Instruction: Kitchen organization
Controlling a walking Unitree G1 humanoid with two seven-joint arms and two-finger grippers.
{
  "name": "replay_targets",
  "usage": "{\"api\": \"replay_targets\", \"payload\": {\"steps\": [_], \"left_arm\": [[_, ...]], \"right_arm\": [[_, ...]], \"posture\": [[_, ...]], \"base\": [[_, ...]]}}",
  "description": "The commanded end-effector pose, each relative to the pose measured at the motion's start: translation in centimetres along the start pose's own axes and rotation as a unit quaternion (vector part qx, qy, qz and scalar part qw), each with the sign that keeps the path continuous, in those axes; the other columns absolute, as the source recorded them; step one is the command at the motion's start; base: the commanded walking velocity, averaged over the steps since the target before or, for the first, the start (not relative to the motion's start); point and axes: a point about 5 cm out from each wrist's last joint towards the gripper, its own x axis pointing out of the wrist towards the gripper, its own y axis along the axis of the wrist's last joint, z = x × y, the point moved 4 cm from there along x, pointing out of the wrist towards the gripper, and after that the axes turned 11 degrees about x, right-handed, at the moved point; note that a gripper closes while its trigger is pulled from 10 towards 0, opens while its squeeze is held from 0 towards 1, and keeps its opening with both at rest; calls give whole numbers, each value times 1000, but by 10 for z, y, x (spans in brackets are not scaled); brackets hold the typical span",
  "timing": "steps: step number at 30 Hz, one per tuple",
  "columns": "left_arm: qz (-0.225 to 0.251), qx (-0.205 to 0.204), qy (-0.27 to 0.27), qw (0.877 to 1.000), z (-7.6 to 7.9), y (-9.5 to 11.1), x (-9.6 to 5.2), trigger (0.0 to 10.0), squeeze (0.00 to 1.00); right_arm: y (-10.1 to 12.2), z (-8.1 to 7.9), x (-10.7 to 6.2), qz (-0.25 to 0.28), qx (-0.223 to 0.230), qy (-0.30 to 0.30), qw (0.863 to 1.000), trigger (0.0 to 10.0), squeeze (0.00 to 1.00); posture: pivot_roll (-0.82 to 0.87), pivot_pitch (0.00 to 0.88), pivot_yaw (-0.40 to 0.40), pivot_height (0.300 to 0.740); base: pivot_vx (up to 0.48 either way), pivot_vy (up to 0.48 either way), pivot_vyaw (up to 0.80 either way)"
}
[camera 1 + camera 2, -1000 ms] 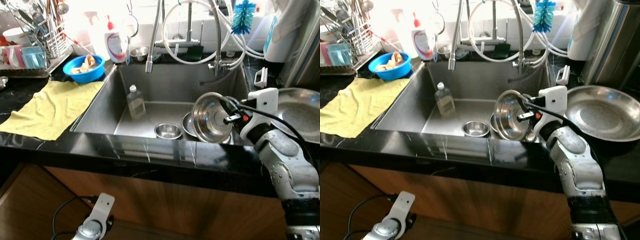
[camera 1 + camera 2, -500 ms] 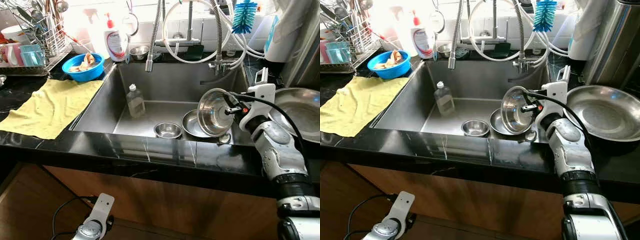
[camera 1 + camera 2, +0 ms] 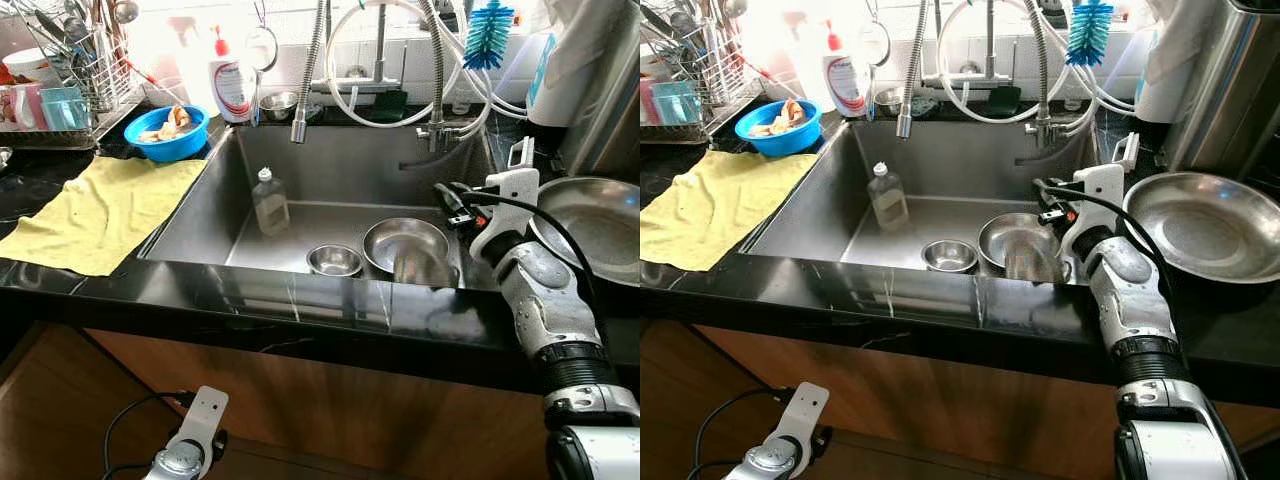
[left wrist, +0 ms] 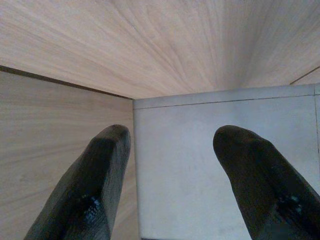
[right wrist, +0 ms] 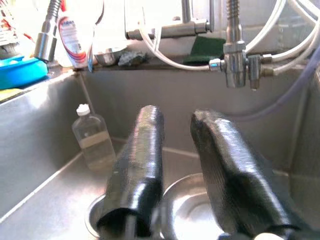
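At centre right of the frame the right pincer [image 3: 443,193], fingers slightly apart and empty, hovers above a shiny round steel bowl [image 3: 405,245] lying upright in the sink [image 3: 340,170].

Both head eyes look down at the sink [image 3: 330,170]; the right wrist camera views it closely from inside.

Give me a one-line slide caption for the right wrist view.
Right gripper, fingers apart and empty, above steel bowls in the sink.
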Motion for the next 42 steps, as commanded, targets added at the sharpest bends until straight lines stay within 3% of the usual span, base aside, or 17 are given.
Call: {"api": "replay_targets", "payload": {"steps": [1, 4, 6, 7, 12, 16, 23, 24, 25, 26, 27, 28, 34, 35, 36, 37, 42], "left_arm": [[-8, 1, 8, 1000, -6, -6, -1, 10000, 0], [-8, 1, 8, 1000, -7, -6, -1, 10000, 0], [-8, 3, 8, 1000, -7, -6, -1, 10000, 0], [-8, 4, 9, 1000, -8, -7, -1, 10000, 0], [-9, 6, 9, 1000, -7, -7, -1, 10000, 0], [-8, 4, 10, 1000, -7, -6, -1, 10000, 0], [-10, 4, 9, 1000, -8, -8, -1, 10000, 0], [-10, 4, 8, 1000, -8, -8, -1, 10000, 0], [-10, 4, 8, 1000, -7, -8, -1, 10000, 0], [-10, 4, 7, 1000, -6, -9, -2, 10000, 0], [-10, 4, 7, 1000, -6, -9, -2, 10000, 0], [-10, 4, 6, 1000, -6, -9, -1, 10000, 0], [-8, 2, 4, 1000, -5, -6, -1, 10000, 0], [-8, 2, 4, 1000, -5, -6, -1, 10000, 0], [-8, 2, 4, 1000, -5, -6, -1, 10000, 0], [-8, 2, 5, 1000, -6, -6, -1, 10000, 0], [-10, 3, 6, 1000, -8, -7, -1, 10000, 0]], "right_arm": [[4, -5, 5, 6, -4, 9, 1000, 10000, 1000], [4, -6, 5, 7, -6, 10, 1000, 10000, 1000], [7, -7, 5, 13, -11, 9, 1000, 10000, 812], [18, -11, 5, 39, -19, 1, 999, 10000, 0], [34, -15, 2, 81, -17, -24, 996, 10000, 0], [61, -15, -14, 144, -6, -70, 987, 10000, 0], [85, 19, -57, 184, 6, -196, 963, 10000, 0], [84, 29, -66, 184, 13, -224, 957, 10000, 1000], [84, 36, -73, 184, 18, -243, 952, 10000, 1000], [86, 52, -90, 201, 37, -294, 934, 10000, 1000], [86, 52, -90, 201, 37, -294, 934, 10000, 1000], [89, 62, -102, 215, 45, -329, 918, 10000, 1000], [85, 83, -131, 225, 74, -427, 873, 10000, 1000], [85, 83, -131, 225, 74, -427, 873, 10000, 1000], [85, 84, -137, 222, 74, -445, 865, 10000, 133], [85, 85, -140, 221, 75, -453, 860, 10000, 0], [75, 93, -154, 207, 113, -497, 835, 10000, 0]], "posture": [[-152, 0, 93, 740], [-152, 0, 93, 740], [-152, 0, 93, 740], [-152, 0, 94, 740], [-152, 0, 95, 740], [-141, 0, 91, 740], [-156, 0, 96, 740], [-156, 0, 96, 740], [-157, 0, 95, 740], [-159, 0, 95, 740], [-159, 0, 95, 740], [-162, 0, 97, 740], [-158, 0, 98, 740], [-158, 0, 98, 740], [-157, 0, 99, 740], [-157, 0, 99, 740], [-154, 0, 99, 740]], "base": [[0, 0, 0], [0, 0, 0], [0, 0, 0], [0, 0, 0], [0, 0, 0], [0, 0, 0], [0, 0, 0], [0, 0, 0], [0, 0, 0], [0, 0, 0], [0, 0, 0], [0, 0, 0], [0, 0, 0], [0, 0, 0], [0, 0, 0], [0, 0, 0], [0, 0, 0]]}}
